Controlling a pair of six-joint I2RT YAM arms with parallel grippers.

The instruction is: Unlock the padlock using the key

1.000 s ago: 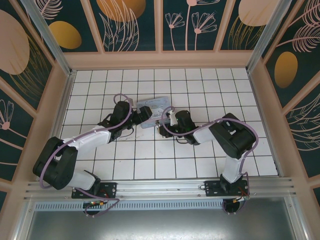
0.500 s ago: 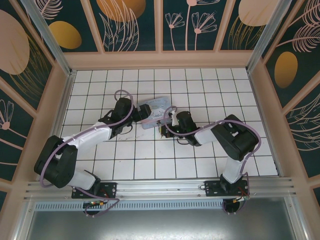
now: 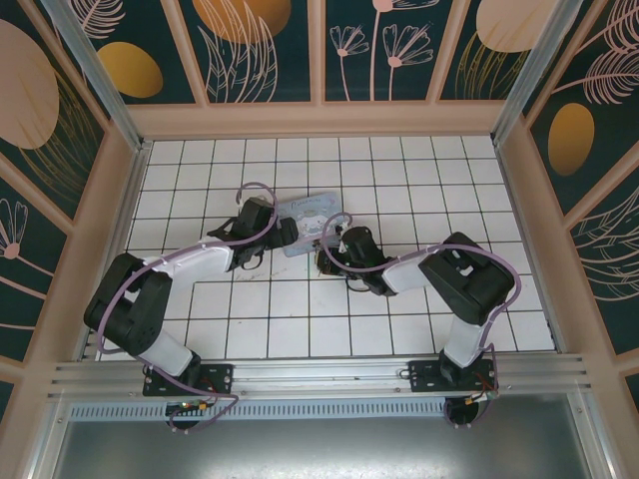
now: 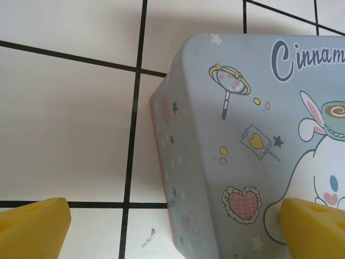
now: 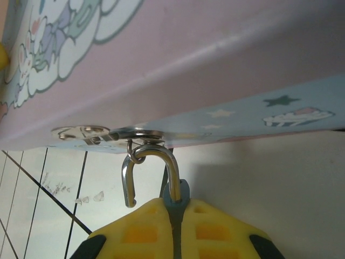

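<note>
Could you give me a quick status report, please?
Left gripper open, astride tin box corner. Right gripper shut on padlock. Shackle looks sprung, hooked through hasp.

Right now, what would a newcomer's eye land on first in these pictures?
The right gripper is shut on the padlock, whose silver shackle hooks through the hasp of the cartoon-printed tin box at mid-table. The left gripper stands wide open astride that box's corner.

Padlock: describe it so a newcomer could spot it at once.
Find the pale blue cartoon tin on the white tiled floor. Hooked on the metal clasp at its edge is a small padlock, pinched in the right gripper's yellow fingers. Its silver hooked shackle stands open.
</note>
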